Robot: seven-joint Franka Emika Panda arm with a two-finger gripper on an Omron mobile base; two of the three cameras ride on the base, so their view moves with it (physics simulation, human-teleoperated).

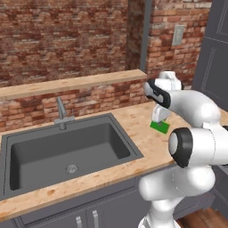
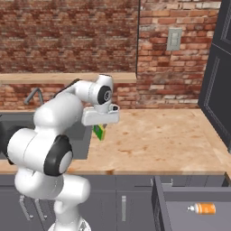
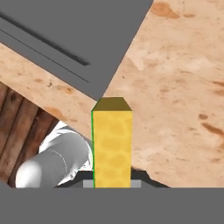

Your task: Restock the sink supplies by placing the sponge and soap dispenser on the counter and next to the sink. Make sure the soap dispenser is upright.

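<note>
1. We see the sink (image 1: 67,151) set in the counter (image 1: 147,142), its faucet (image 1: 61,113) at the far rim.
2. We find the sponge (image 1: 160,126) over the counter, right of the sink.
3. Below the counter's right end, the soap dispenser (image 2: 201,208) lies in an open drawer (image 2: 194,212).

A rendered home kitchen: a dark sink (image 1: 67,151) with a slim faucet (image 1: 61,113) is set into a wood-grain counter (image 1: 138,129) over grey cabinets (image 2: 131,203). Red brick walls (image 1: 62,40) rise behind, with a wooden ledge (image 1: 71,83) and a wall outlet (image 2: 173,39). An open drawer (image 2: 194,210) and a tall dark cabinet (image 2: 219,72) stand at right.
</note>
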